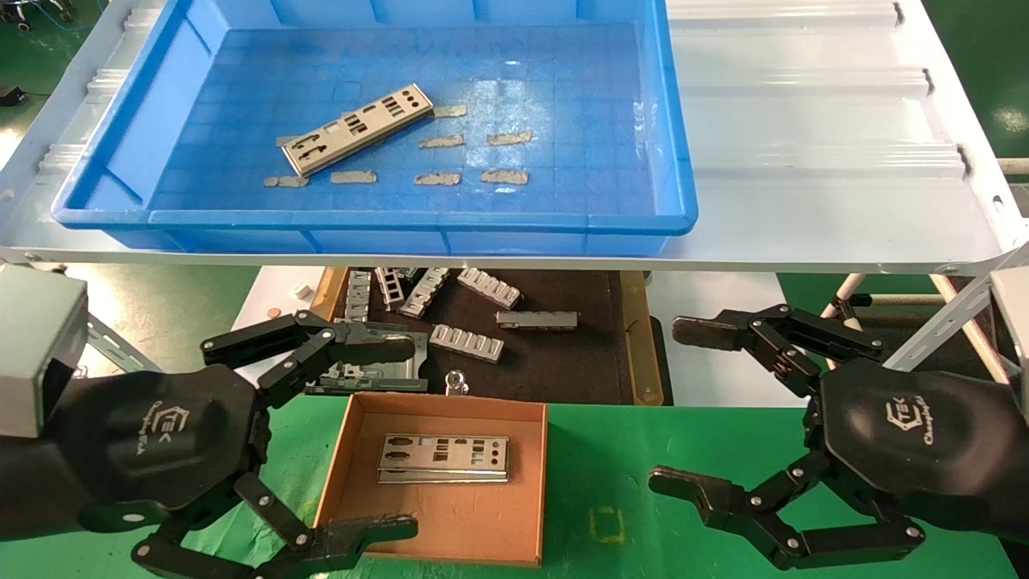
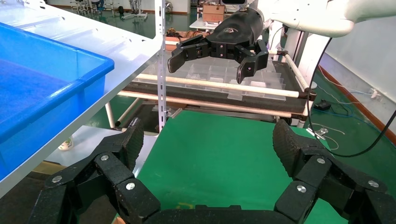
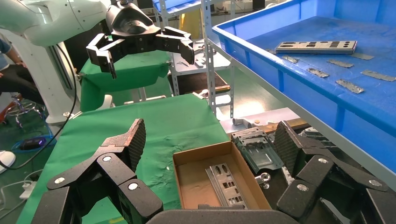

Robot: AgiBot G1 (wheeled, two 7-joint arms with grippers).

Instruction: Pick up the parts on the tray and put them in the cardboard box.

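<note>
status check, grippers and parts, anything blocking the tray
Left gripper open over cardboard box, right gripper open over green mat. One part left in tray, one part boxed. Nothing blocking.

- A white metal shelf (image 1: 804, 121) with ribbed top spans the far side.
- Green cloth (image 1: 643, 466) covers the near table.
- Green floor (image 2: 369, 98) beyond, crossed by black cables (image 2: 355, 140).

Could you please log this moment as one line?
part on tray | part in box | left gripper open | right gripper open
</note>
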